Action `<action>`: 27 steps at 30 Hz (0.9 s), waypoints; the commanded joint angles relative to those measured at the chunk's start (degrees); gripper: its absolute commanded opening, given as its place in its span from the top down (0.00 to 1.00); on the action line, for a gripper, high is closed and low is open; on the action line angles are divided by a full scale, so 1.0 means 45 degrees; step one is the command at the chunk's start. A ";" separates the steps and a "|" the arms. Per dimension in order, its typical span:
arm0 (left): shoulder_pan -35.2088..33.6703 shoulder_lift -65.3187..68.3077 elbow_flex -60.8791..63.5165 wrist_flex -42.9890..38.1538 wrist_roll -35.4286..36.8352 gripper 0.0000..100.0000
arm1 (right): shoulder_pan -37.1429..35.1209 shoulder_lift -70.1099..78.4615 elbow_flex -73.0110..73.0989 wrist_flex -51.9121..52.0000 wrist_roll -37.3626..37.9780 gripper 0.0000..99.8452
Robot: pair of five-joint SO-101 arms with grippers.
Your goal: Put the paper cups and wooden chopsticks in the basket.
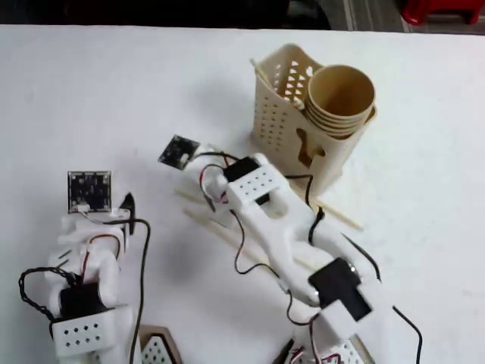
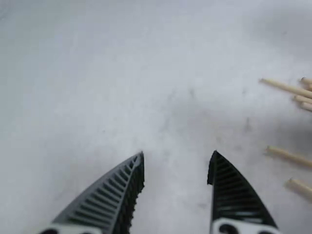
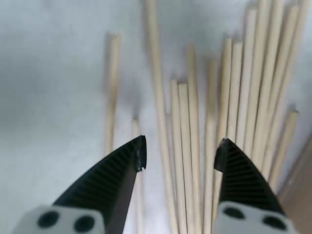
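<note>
Right gripper [image 3: 180, 151] hangs open over loose wooden chopsticks [image 3: 187, 122], likely to pinch some. Paper cups [image 1: 341, 95] sit nested in the basket [image 1: 276, 121] near the surface's far edge. Left gripper [image 2: 178, 161] gapes above bare surface.

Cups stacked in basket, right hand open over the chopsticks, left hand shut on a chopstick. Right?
Not quite: the left hand is open and empty above bare table, with chopsticks lying nearby, as the left wrist view shows. The rest holds.
</note>
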 commanded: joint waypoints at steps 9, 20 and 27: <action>0.0244 -0.0127 -0.0039 -0.0332 0.0059 0.78 | 0.0010 0.1631 -0.0645 -0.1553 0.0117 0.84; 0.0244 -0.0127 -0.0039 -0.0332 0.0059 0.78 | 0.0107 0.3819 -0.3243 0.0596 0.0117 0.90; 0.0244 -0.0127 -0.0039 -0.0332 0.0059 0.78 | 0.0107 0.3780 -0.3888 0.1377 0.0117 0.98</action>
